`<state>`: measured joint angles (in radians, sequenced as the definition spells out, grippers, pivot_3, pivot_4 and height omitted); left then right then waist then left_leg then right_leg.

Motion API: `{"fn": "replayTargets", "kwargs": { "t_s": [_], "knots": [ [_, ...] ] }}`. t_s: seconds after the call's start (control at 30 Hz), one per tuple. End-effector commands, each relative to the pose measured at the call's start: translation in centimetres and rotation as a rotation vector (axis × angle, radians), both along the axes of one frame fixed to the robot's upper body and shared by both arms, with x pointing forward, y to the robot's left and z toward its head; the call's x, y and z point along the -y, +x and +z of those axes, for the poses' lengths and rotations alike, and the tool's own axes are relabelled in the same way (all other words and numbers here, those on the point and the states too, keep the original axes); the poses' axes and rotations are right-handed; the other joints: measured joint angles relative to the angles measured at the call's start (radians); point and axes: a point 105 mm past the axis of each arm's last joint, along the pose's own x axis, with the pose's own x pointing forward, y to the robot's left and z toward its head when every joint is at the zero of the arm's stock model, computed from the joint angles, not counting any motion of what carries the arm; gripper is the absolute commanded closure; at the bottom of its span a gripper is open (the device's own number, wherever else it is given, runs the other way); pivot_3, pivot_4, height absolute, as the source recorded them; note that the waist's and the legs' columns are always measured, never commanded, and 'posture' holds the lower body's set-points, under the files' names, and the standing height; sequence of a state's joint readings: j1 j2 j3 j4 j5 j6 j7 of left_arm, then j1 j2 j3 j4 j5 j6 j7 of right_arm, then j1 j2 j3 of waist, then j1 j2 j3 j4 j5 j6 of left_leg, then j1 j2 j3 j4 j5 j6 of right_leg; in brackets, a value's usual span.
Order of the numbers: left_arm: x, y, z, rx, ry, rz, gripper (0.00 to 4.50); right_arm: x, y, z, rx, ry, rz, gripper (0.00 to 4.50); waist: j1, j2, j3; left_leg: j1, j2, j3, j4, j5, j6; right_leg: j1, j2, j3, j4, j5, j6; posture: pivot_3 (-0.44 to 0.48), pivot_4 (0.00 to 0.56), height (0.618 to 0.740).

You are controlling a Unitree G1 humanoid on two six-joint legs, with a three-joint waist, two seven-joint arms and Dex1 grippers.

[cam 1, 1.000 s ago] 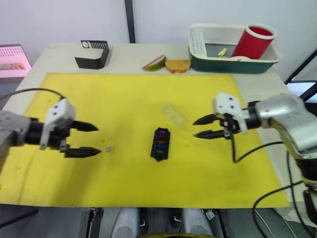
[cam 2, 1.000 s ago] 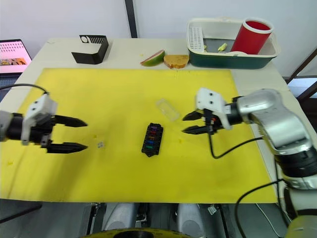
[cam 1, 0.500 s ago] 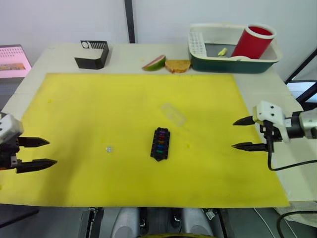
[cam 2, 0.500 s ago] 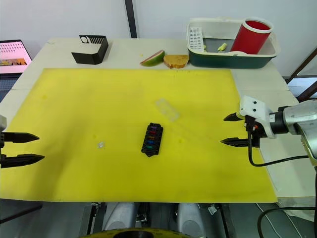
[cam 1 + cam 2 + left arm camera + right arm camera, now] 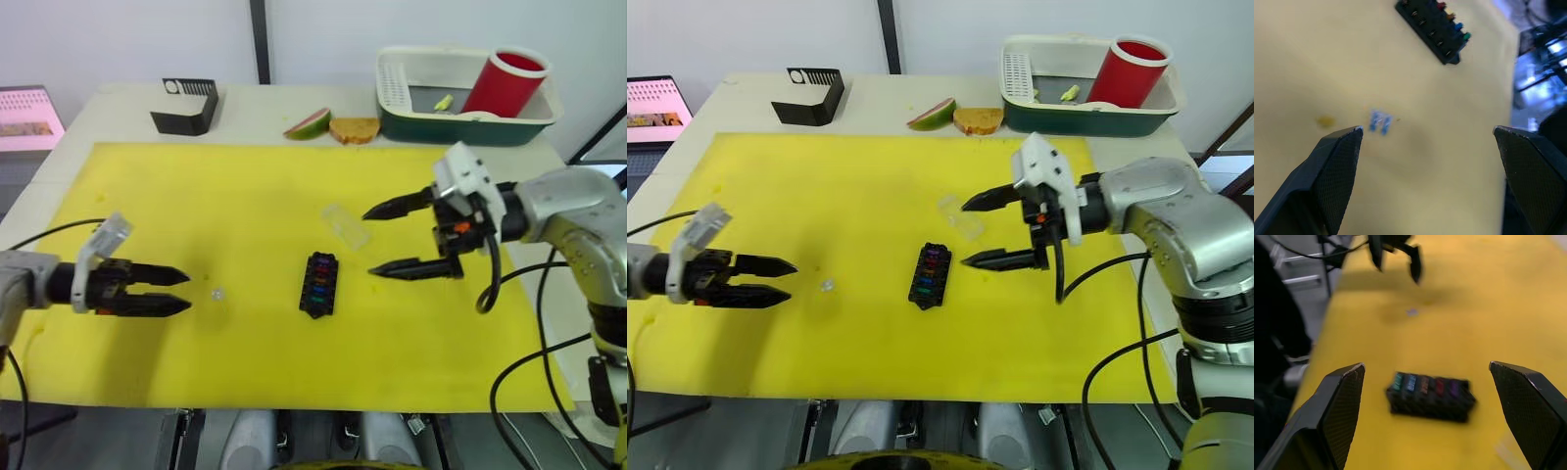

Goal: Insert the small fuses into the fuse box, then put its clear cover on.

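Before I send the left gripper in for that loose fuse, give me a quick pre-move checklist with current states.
1. Left gripper open: ok, fingers apart and empty.
2. Loose fuse reachable: ok, it lies flat on the yellow mat just ahead of the left fingertips, nothing on it.
3. Fuse box has a free slot: cannot tell; one row shows coloured fuses, the other row looks dark.
4. Right gripper clear of the path: ok, open and empty, on the box's far side from the fuse.
5. Clear cover off the box: ok, it lies on the mat beyond the box, near the right gripper's upper finger.
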<state>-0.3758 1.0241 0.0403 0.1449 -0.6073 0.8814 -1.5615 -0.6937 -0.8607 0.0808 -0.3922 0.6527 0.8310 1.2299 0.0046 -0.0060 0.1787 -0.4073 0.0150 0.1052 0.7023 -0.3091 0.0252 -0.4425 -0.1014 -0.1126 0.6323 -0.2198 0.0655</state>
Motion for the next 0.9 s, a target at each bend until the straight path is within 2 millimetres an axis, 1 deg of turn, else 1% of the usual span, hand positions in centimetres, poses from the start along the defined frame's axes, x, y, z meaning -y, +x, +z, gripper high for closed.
{"fn": "replayTargets", "kwargs": {
  "t_s": [0.03,0.1,0.17,0.23,0.33,0.57,0.7,0.8,0.9],
  "knots": [
    [0.8,1.3,0.2,-0.085,-0.071,0.010,0.00,-1.5,-1.0,0.4,0.031,0.007,0.049,0.13,0.005,0.000,0.000,0.000,0.000,0.000,0.000,0.000,0.000,0.000,0.000,0.000,0.000,0.000,0.000,0.000,0.150,0.740],
    [1.1,1.7,0.0,-0.128,-0.090,0.007,0.00,-2.0,-1.2,0.2,0.032,0.004,0.057,0.13,0.005,0.000,0.000,0.000,0.000,0.000,0.001,0.000,0.000,0.000,0.000,0.000,0.001,0.000,0.000,0.000,0.150,0.740],
    [1.2,2.0,-0.7,-0.154,-0.073,0.001,0.00,-2.2,-1.4,0.2,0.032,0.005,0.059,0.13,0.004,0.000,0.000,0.000,0.000,0.000,0.001,0.000,0.000,0.000,0.001,0.000,0.000,0.000,0.000,0.000,0.150,0.740],
    [1.2,2.4,-1.5,-0.171,-0.047,0.002,0.00,-2.3,-1.5,0.1,0.031,0.009,0.053,0.13,0.004,0.000,0.000,0.000,0.000,0.000,0.001,0.000,0.000,0.000,0.001,0.000,0.000,0.000,0.000,0.000,0.150,0.740],
    [1.3,2.6,-2.0,-0.196,-0.040,0.002,0.00,-2.2,-1.6,0.0,0.026,0.011,0.036,0.13,0.004,0.000,0.000,0.000,0.000,0.000,0.001,0.000,0.000,0.000,0.001,0.000,0.001,0.000,0.000,0.000,0.150,0.740],
    [1.5,1.9,-3.4,-0.234,-0.013,-0.030,0.00,-2.1,-1.6,-0.3,0.016,0.010,0.005,0.13,0.005,0.000,0.000,0.000,0.000,0.000,0.001,0.000,0.000,0.000,0.000,0.001,0.001,0.000,0.000,0.000,0.150,0.740],
    [1.7,0.9,-3.7,-0.264,-0.007,-0.060,0.00,-2.2,-1.3,-0.6,0.020,0.001,-0.007,0.13,0.002,0.000,0.000,0.000,0.000,0.000,0.001,0.000,0.000,0.000,0.000,0.001,0.001,0.000,0.000,0.000,0.150,0.740],
    [1.4,0.4,-4.0,-0.275,0.010,-0.069,0.00,-2.2,-1.1,-0.9,0.024,-0.010,-0.015,0.13,-0.002,0.000,0.000,0.000,0.000,0.000,0.001,0.000,0.000,0.000,0.000,0.001,0.001,0.000,0.000,0.000,0.150,0.740],
    [1.0,0.4,-4.1,-0.268,0.013,-0.055,0.00,-2.4,-1.0,-1.1,0.026,-0.013,-0.018,0.13,-0.005,0.000,0.000,0.001,0.001,0.000,0.001,0.000,0.000,0.000,0.000,0.001,0.001,0.000,0.000,0.000,0.150,0.740]
  ]
}}
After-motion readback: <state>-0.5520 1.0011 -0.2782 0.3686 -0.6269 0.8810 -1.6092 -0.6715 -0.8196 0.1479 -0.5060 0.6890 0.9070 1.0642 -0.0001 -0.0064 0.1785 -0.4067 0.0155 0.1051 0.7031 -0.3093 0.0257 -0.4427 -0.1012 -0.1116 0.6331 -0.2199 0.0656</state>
